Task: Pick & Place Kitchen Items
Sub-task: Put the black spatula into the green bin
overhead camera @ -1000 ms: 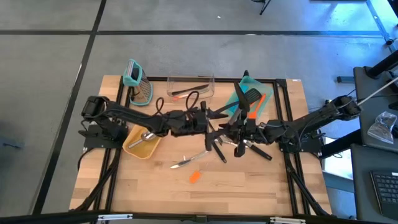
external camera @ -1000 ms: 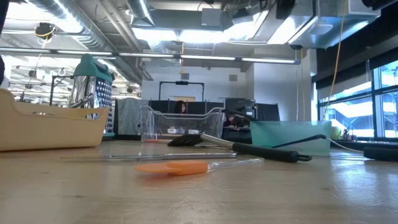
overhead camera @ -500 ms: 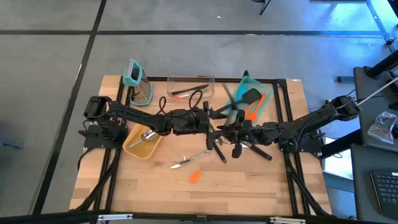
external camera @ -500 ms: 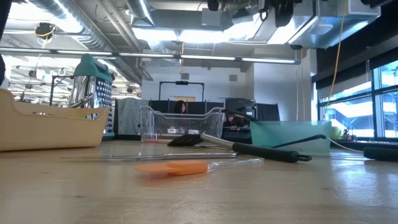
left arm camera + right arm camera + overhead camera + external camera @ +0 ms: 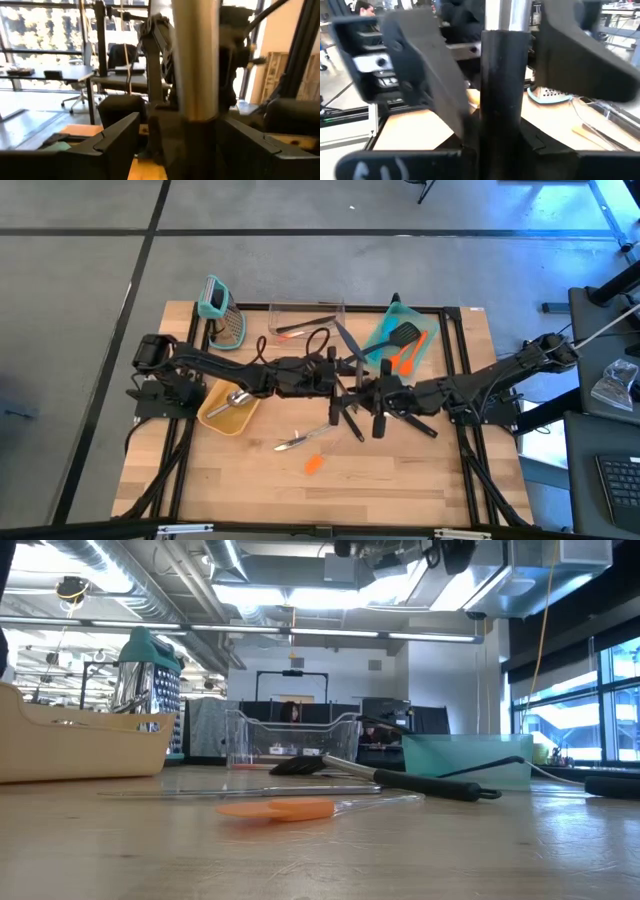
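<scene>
My right gripper (image 5: 372, 393) is shut on a long utensil (image 5: 348, 343) with a black handle and a silver shaft, high above the table's middle. My left gripper (image 5: 343, 380) is open. Its fingers (image 5: 117, 137) stand on either side of the same utensil, whose shaft (image 5: 195, 60) rises between them. Other kitchen items lie below: black utensils (image 5: 350, 422), a thin metal piece (image 5: 298, 441) and an orange spatula (image 5: 275, 808). A silver scoop (image 5: 238, 397) rests in the yellow bin (image 5: 215, 420). A black turner (image 5: 405, 333) and an orange spatula (image 5: 408, 360) lie in the teal tray (image 5: 392, 315). My right gripper pinches the utensil's black handle (image 5: 500, 100) between its two fingers, which lie across it and come from the table's right. The utensil is lifted clear. Its silver shaft (image 5: 502, 15) sticks out past the fingers and slants toward the far left in the high view.
A clear container (image 5: 305, 320) with utensils and a teal-handled grater (image 5: 222, 315) stand at the far edge. The near half of the wooden table (image 5: 400, 480) holds the small orange piece (image 5: 313, 465) and the thin metal piece. Both arms meet over the middle.
My right gripper has turned almost in place. The held utensil has swung with it: its free end has travelled from over the teal tray to the left, and the shaft now stands between my left gripper's fingers.
</scene>
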Tool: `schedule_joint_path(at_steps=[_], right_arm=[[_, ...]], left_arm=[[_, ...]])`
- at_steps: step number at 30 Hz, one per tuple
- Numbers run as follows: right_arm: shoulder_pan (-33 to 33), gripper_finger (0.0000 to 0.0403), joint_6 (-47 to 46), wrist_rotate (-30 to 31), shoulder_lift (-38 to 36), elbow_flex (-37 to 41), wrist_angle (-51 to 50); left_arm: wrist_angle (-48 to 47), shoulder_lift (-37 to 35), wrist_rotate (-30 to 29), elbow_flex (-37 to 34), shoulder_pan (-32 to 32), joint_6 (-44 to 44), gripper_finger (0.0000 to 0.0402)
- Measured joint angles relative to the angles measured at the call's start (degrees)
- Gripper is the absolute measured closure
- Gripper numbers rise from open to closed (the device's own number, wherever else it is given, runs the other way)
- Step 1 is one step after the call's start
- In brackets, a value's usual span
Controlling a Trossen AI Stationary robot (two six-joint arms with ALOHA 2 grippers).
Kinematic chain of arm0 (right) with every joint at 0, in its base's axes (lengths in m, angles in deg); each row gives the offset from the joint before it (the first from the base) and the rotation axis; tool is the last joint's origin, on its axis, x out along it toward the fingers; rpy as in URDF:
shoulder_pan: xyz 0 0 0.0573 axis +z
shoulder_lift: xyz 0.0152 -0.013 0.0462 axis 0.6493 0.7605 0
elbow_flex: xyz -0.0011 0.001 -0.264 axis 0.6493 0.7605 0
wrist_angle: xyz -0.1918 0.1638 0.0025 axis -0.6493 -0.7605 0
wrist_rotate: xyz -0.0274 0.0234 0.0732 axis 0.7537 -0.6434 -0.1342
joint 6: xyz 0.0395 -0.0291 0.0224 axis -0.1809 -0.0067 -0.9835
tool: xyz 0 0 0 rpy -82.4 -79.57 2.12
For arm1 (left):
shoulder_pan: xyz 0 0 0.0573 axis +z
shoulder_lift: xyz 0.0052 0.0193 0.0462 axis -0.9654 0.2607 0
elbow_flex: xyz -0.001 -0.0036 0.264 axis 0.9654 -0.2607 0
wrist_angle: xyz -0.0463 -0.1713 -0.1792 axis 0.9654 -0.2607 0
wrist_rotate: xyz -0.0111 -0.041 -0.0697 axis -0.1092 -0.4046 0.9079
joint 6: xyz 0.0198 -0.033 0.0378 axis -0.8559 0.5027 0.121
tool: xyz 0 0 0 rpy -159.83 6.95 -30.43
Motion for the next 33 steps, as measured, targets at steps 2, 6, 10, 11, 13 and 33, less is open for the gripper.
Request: schedule_joint_path(at_steps=[2,6,10,11,13,33], right_arm=[[-0.02,0.0341,0.01,0.12,0.00,-0.01,-0.03],[0.02,0.0341,0.02,0.07,0.00,-0.01,-0.57],[0.00,0.0341,0.00,0.09,0.00,-0.01,-0.57],[0.00,0.0341,0.00,0.09,0.00,-0.01,-0.57],[0.00,0.0341,0.00,0.07,0.00,-0.01,-0.55],[-0.03,0.0217,1.34,-7.14,-0.80,-0.81,-4.03]], left_arm=[[0.03,-0.68,-0.47,0.00,-0.13,-0.29,0.0149],[0.25,-0.94,-0.61,0.00,-0.34,-0.42,0.0161],[-0.09,-0.94,-0.63,0.00,-0.43,-0.12,0.0209],[-0.51,-0.94,-0.50,0.00,-0.43,-0.14,0.0225],[-0.90,-0.94,-0.42,0.00,-0.43,-0.16,0.0261],[-15.08,-6.35,0.21,1.45,-1.52,-1.07,0.0333]])
